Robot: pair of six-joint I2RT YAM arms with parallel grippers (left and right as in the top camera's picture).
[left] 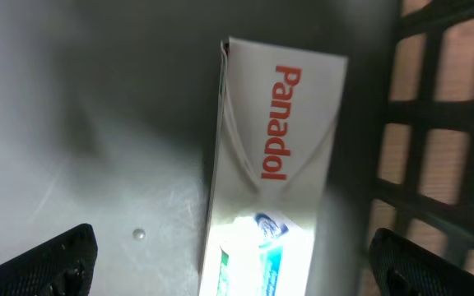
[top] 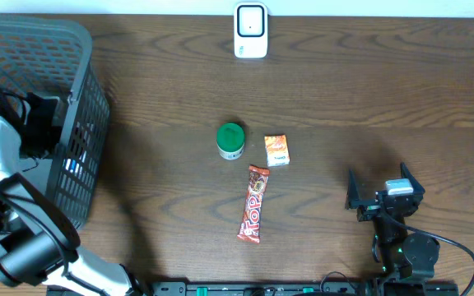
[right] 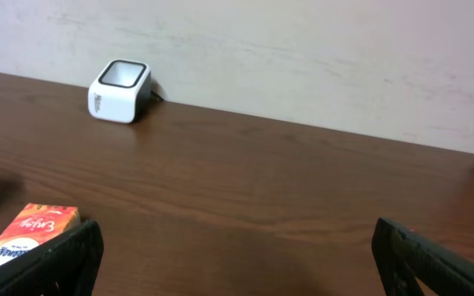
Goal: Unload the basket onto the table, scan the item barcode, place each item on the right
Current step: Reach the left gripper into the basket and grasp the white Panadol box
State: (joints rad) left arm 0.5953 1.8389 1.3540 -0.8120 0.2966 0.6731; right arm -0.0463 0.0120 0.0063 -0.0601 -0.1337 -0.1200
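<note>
The left hand (left: 235, 267) hangs wide open inside the basket (top: 31, 41). A white medicine box (left: 274, 148) lies on the basket floor between its fingers, and neither finger touches it. The right hand (right: 237, 263) is also open and empty, well above the bench (top: 344, 99) and well apart from the scanner (top: 251, 30).

A dark wood-grain bench (top: 369, 90) carries 3 loose goods near its middle. A small round tub with a green lid (top: 231, 140) stands just left of an orange carton (top: 277, 150), the 2 apart. A red-and-brown candy bar (top: 254, 203) lies lengthwise nearer the front edge, its far end close to the carton. A grey plastic lattice basket (top: 72, 49) stands at the bench's left end. A pale wall (right: 303, 49) rises behind the far edge.
</note>
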